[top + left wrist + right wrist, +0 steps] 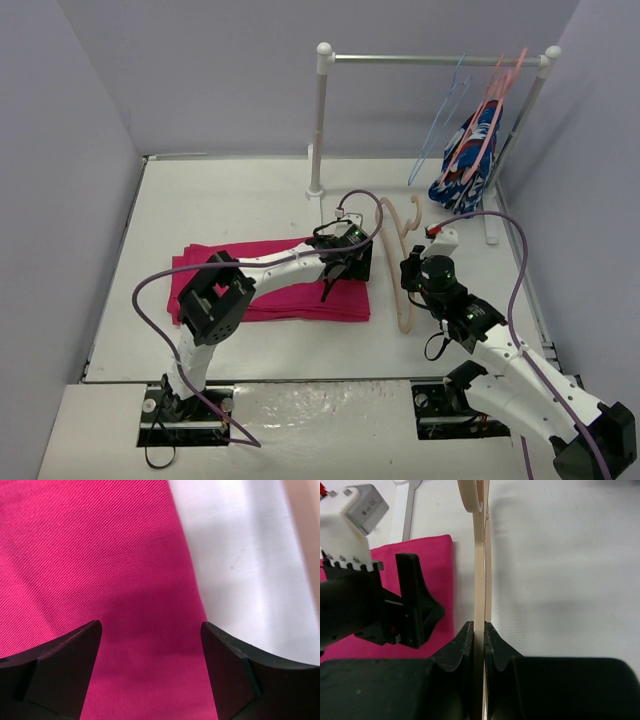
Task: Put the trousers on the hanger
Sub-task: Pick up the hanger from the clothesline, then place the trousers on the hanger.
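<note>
Right gripper (479,626): jaws narrow, clamped on thick pale beige wooden hanger (480,570); curved hook ahead of fingertips. Left gripper (151,629): jaws wide, nothing held, over right edge of folded bright magenta-pink cloth trousers (90,555); white tabletop (240,555) right of it.

Rack (430,59) at table (230,195) back: blue wire hanger (441,120), salmon-pink hangers (497,93), patterned garment (468,168).

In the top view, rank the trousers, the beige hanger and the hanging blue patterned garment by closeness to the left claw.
1. The trousers: directly beneath the left claw, at their right edge.
2. The beige hanger: just to the right, gripped by the right claw.
3. The blue patterned garment: far back right, hanging from the rail.
</note>
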### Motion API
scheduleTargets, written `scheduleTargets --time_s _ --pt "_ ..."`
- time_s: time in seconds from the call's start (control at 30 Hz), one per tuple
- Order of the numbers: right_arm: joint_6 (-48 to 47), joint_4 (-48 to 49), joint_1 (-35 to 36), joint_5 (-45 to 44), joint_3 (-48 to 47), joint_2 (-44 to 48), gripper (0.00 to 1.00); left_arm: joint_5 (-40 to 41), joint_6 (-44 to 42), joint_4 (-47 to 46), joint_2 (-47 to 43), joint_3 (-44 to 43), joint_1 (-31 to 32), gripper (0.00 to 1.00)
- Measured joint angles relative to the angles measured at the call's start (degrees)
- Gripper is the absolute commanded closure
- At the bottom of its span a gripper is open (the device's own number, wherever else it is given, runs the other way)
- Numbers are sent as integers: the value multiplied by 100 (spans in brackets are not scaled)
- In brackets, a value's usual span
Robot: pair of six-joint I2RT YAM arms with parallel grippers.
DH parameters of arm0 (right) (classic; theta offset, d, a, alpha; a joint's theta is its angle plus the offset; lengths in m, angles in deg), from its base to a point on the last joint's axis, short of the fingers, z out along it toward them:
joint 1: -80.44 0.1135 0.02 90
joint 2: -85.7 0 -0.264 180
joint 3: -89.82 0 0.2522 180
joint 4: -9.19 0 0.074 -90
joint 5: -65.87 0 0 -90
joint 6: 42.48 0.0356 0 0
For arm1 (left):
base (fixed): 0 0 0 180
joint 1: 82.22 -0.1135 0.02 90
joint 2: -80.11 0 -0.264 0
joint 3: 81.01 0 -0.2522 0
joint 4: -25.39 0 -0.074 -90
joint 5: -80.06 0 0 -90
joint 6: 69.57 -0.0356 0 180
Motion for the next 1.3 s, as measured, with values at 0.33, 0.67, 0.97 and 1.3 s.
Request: scheduleTargets --time_s 0.33,0.67,0.97,1.3 --pt "153 -4 0 -40 215 165 100 337 40 237 901 -959 261 32" --pt "158 4 0 -39 262 171 100 598 291 484 1025 -1134 341 60" --pt "149 181 0 179 320 166 100 563 465 560 1036 -1143 313 100" --pt "151 924 9 686 680 -96 100 -162 457 -198 114 116 20 100"
